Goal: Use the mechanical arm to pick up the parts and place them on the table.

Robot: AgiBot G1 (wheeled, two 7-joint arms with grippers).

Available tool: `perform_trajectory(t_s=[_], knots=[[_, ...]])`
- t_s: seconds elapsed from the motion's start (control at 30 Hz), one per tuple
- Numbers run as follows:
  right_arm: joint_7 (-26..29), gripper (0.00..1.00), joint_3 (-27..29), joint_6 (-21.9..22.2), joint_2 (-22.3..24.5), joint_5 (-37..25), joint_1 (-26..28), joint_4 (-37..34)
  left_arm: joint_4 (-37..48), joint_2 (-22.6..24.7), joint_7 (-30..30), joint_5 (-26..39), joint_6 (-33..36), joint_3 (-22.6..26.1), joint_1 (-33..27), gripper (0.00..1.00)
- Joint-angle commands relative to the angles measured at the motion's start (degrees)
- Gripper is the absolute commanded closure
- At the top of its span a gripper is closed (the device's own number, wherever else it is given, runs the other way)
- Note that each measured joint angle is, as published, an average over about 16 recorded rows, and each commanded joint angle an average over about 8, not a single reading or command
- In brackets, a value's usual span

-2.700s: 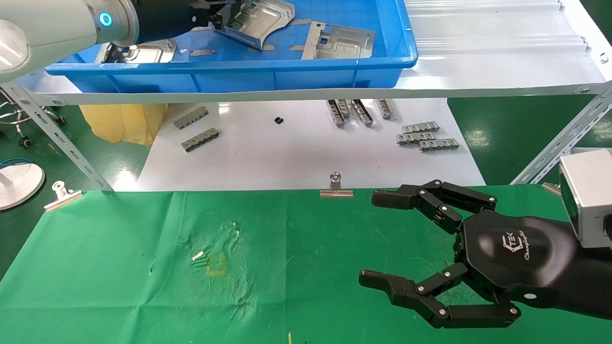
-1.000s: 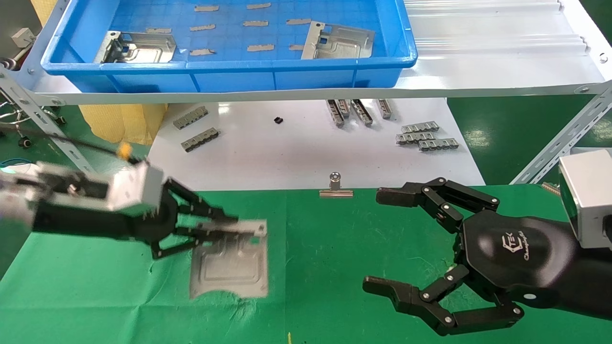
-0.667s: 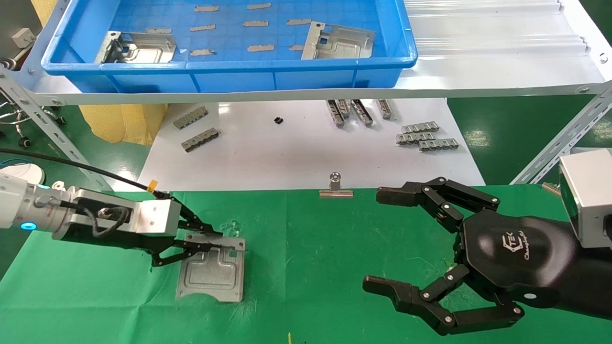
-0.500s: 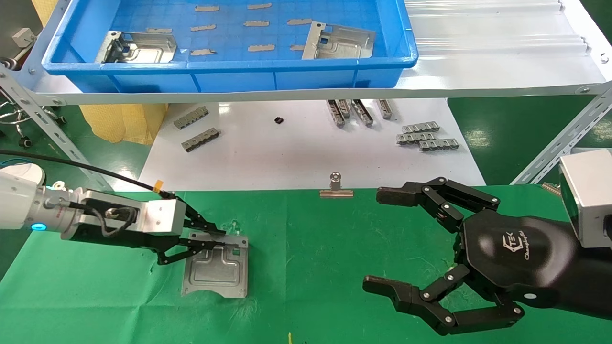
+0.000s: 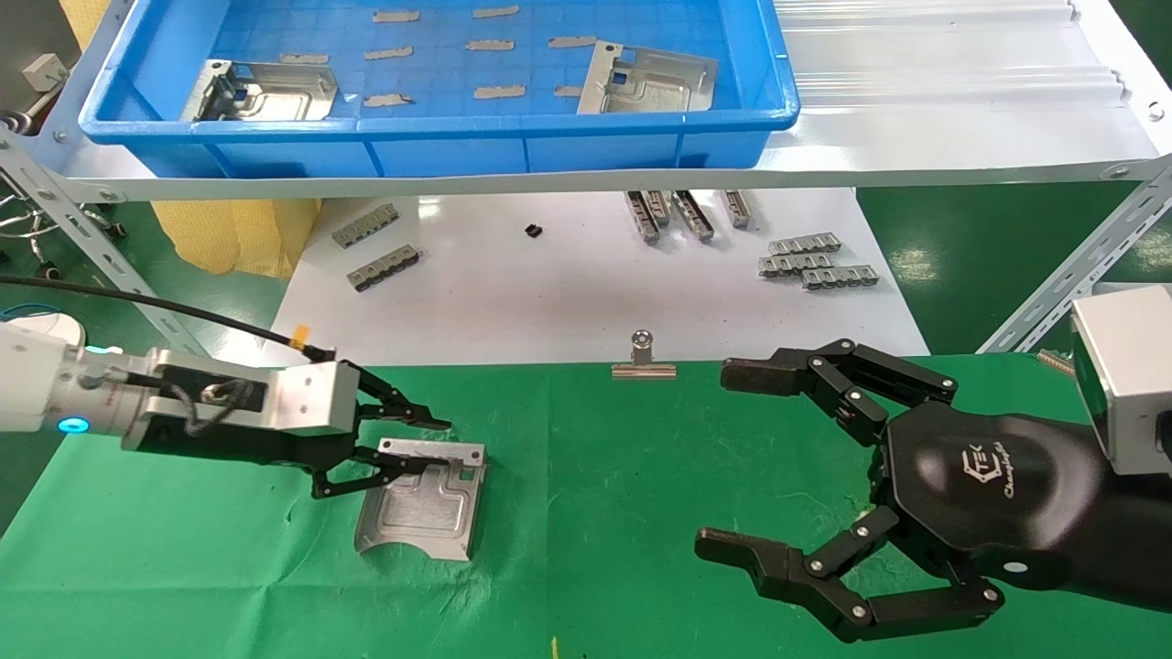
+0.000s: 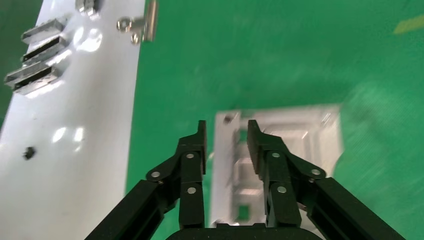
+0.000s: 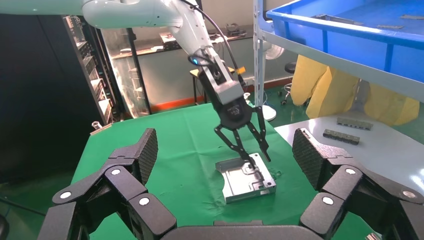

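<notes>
One grey stamped part (image 5: 421, 505) lies flat on the green table (image 5: 595, 476), left of centre. My left gripper (image 5: 438, 443) is open, its jaws straddling the part's raised flange without holding it. The left wrist view shows the gripper (image 6: 226, 127) with the part (image 6: 305, 135) below and gaps beside both fingers. The right wrist view shows the part (image 7: 245, 182) under the left gripper (image 7: 257, 159). Two more parts (image 5: 265, 91) (image 5: 650, 81) lie in the blue bin (image 5: 439, 124). My right gripper (image 5: 723, 458), a black jointed hand, hovers open and empty over the table's right side.
The bin sits on a grey metal shelf (image 5: 916, 137) above a glossy white sheet (image 5: 549, 302) with small notched bars (image 5: 815, 259) (image 5: 375, 247). A silver clip (image 5: 644, 359) holds the cloth's far edge. Tape strips (image 5: 499, 91) lie in the bin.
My left arm carried the part from the bin down to the green cloth and set it flat. Its jaws have now opened off the flange. The right hand has not moved.
</notes>
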Motion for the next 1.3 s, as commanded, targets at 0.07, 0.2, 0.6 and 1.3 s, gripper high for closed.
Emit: perform_trajectory(t_s=[0.07, 0.2, 0.6, 1.3], knots=[[0.0, 0.0, 0.0, 0.0, 0.0, 0.0, 0.0, 0.0, 1.5, -0.5, -2.0, -2.1, 2.3, -1.4, 0.4, 0.0], [0.0, 0.0, 0.0, 0.0, 0.0, 0.0, 0.0, 0.0, 2.6, -1.5, -6.5, -6.6, 3.0, -4.3, 2.8, 0.0], [0.0, 0.0, 0.0, 0.0, 0.0, 0.0, 0.0, 0.0, 2.7, -2.2, -8.8, -9.2, 3.2, -6.1, 4.7, 0.0], [0.0, 0.0, 0.0, 0.0, 0.0, 0.0, 0.0, 0.0, -19.7, -9.4, -21.4, -15.1, 1.3, -14.4, 15.4, 0.0]])
